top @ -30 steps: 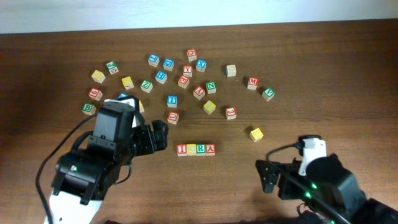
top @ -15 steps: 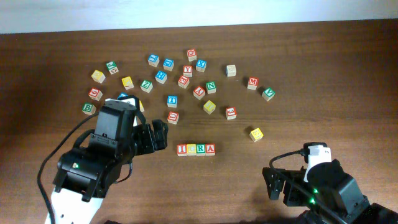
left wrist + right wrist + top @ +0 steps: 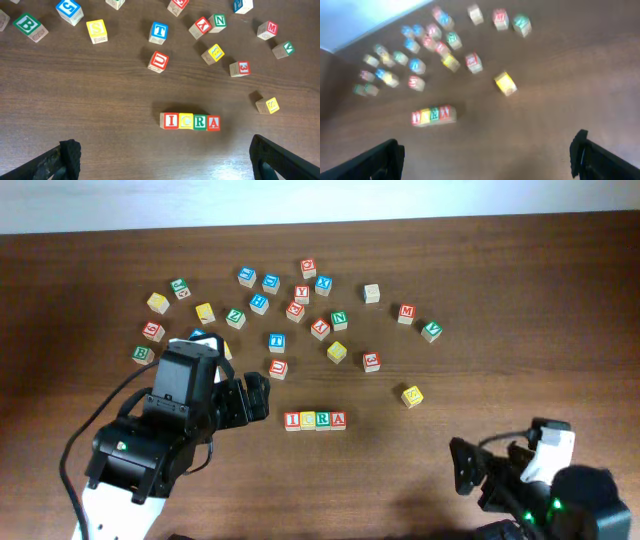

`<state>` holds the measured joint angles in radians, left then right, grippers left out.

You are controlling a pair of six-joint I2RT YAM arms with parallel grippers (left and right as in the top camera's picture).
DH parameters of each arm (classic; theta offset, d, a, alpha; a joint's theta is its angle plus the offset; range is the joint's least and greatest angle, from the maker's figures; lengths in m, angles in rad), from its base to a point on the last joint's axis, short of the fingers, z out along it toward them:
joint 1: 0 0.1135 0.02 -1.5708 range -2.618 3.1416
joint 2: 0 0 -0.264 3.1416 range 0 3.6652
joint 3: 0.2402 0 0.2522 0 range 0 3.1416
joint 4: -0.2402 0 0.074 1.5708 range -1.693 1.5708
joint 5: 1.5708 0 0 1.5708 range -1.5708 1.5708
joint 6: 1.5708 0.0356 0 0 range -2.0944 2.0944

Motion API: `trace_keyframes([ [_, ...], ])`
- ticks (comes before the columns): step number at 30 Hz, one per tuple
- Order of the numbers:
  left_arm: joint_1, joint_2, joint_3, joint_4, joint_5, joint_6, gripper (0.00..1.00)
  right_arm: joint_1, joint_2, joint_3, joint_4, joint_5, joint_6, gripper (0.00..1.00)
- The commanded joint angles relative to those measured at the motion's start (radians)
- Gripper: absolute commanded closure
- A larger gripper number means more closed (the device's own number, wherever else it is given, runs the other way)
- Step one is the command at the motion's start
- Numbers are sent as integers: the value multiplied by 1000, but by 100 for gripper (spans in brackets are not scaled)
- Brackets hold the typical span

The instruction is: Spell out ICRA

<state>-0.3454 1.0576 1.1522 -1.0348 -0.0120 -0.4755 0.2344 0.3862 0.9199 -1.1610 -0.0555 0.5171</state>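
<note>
Reads I, C, R, A: block row (image 3: 315, 420) touching, midway along the table (image 3: 520, 290), toward its near edge. Left gripper (image 3: 256, 398) just beside the I end, jaws spread, empty. Right gripper (image 3: 470, 472) by the near right corner, likewise spread, empty. Loose blocks (image 3: 277, 341) toward the far edge.

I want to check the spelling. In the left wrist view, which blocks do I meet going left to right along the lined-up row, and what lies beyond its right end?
red I block → yellow C block → green R block → red A block → loose yellow block, apart from the row.
</note>
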Motion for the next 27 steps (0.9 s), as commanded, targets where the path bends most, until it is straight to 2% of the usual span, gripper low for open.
trace_keyframes([
  [1, 3, 2, 10, 1, -11, 2, 1, -90, -139, -101, 122, -111, -196, 2],
  [3, 3, 2, 10, 0, -11, 2, 1, -158, -221, -180, 204, -154, -267, 2],
  [5, 3, 2, 10, 0, -11, 2, 1, -220, -287, -278, 270, -185, -278, 2],
  [9, 3, 2, 10, 0, -11, 2, 1, -236, -383, -473, 474, -203, -278, 2],
  [15, 3, 2, 10, 0, -11, 2, 1, -235, -383, -610, 734, -204, -343, 2],
  [19, 3, 2, 10, 1, -11, 2, 1, -235, -383, -686, 833, -203, -383, 2],
  [27, 3, 2, 10, 0, -11, 2, 1, -235, -383, -908, 1149, -196, -389, 2],
])
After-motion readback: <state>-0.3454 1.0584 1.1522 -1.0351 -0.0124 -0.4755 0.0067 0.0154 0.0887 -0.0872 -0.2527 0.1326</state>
